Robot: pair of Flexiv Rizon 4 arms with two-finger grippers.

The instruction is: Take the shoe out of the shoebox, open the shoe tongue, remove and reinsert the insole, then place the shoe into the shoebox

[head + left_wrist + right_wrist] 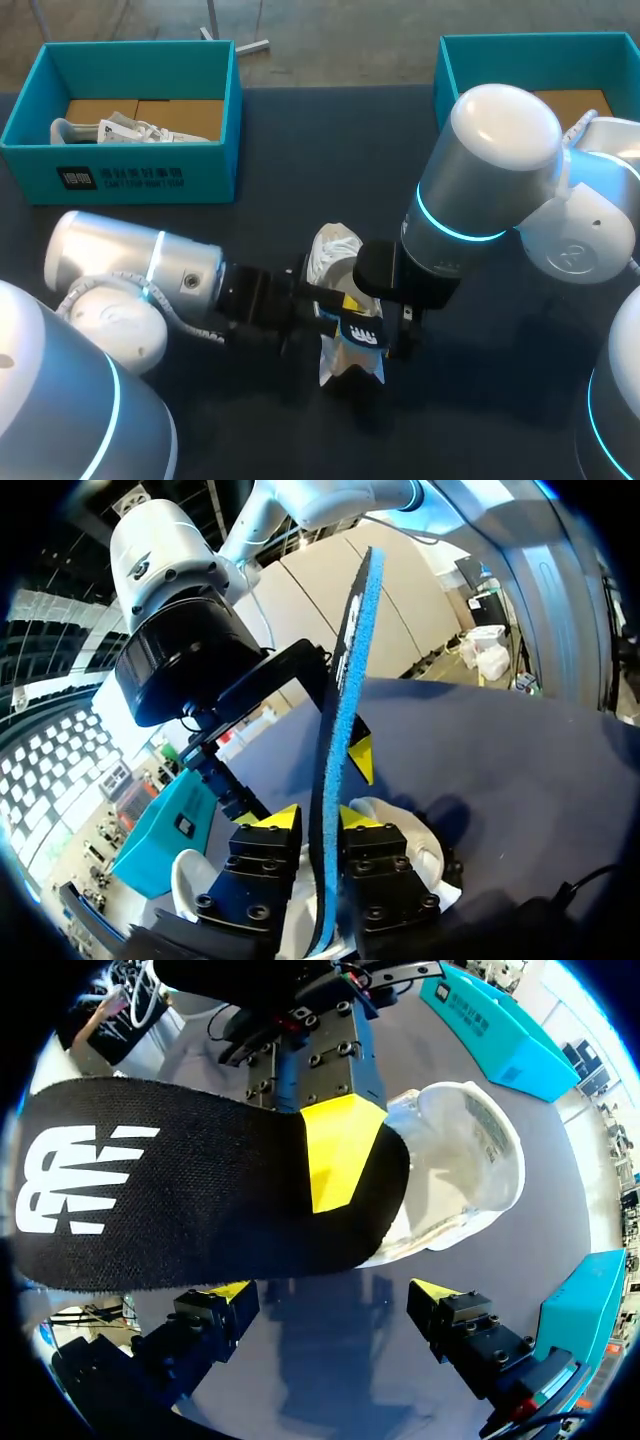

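The left gripper [320,820] was clamped on the insole [338,710], one yellow tip on each face, pinching it close to one end. From the fingers the insole ran straight out ahead, standing on edge, with the blue underside on one face and black on the other. The right gripper [330,1295] hung wide open with nothing between its tips. The insole's black face sat just ahead of it and touched neither finger, as far as could be seen.

The white shoe [460,1160] lay on the table [270,140] right beside the pinched end, under the left gripper. The insole's long axis pointed away from the shoe, toward the near edge of the table. So the left arm looked like the one placed to feed it back in, probably after swinging that axis round to the shoe's opening.

As for print, the insole had a big white logo, the shoe had a tag inside that was too small to read, and there were black marks on the front of the shoebox [130,178]. That box held a second shoe [130,130], and another box [530,42] stood by the right arm.
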